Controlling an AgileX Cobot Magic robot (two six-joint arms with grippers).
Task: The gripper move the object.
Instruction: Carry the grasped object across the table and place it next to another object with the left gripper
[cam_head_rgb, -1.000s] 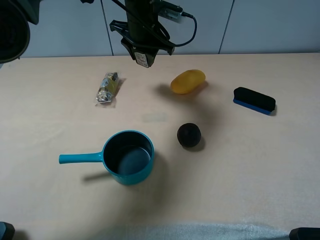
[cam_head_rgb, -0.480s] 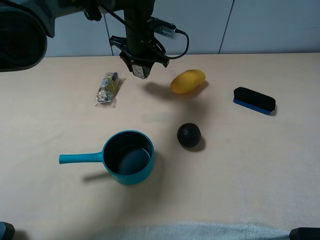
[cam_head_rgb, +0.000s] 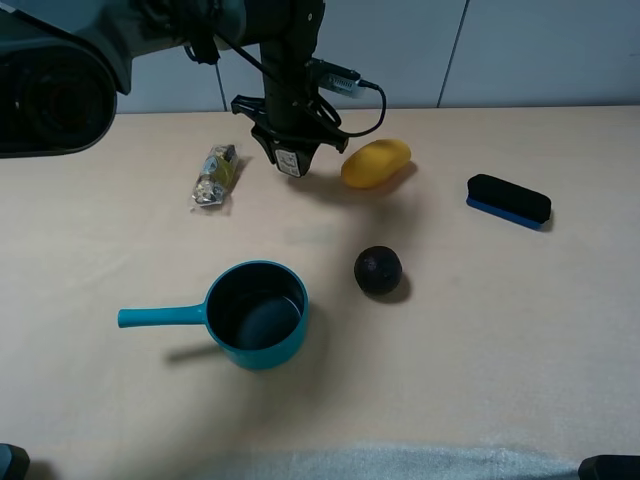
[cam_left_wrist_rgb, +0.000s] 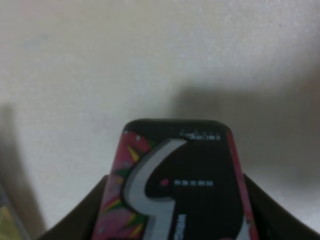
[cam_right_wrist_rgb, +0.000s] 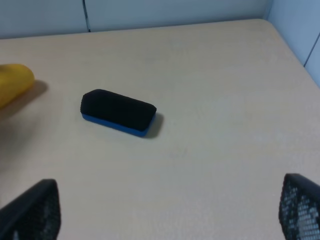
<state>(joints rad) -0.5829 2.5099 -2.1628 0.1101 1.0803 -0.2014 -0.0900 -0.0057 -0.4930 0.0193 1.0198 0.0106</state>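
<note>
Small black box with a white "5" and pink-red patches, the object (cam_head_rgb: 291, 162): pinched end-down between the two dark fingers of the left gripper (cam_left_wrist_rgb: 177, 220), free end pointing at the table (cam_head_rgb: 480, 340). Hanging between the crinkled wrapper (cam_head_rgb: 215, 177) and the yellow mango (cam_head_rgb: 376, 163), nearer the mango. Lower than a second ago, and lower again than half a second ago (also drifted a little toward the near side, going by the high view). Shadow now close beneath and spilling toward the mango. Touching the tabletop yet or not: unclear from either view.

Reads as a set-down under way, with the carrying done or nearly so and no release made. Probably calls for a touch more descent, then parting the jaws and lifting straight up to avoid tipping the box. Main risk: toppling of a narrow box placed on end, perhaps against the mango.

Right gripper (cam_right_wrist_rgb: 165, 207) idle, fingers wide apart with nothing between, facing the black-and-blue eraser (cam_head_rgb: 508, 199). Dark ball (cam_head_rgb: 378, 270) and teal saucepan (cam_head_rgb: 255, 315) unmoved throughout, well apart from the box.
</note>
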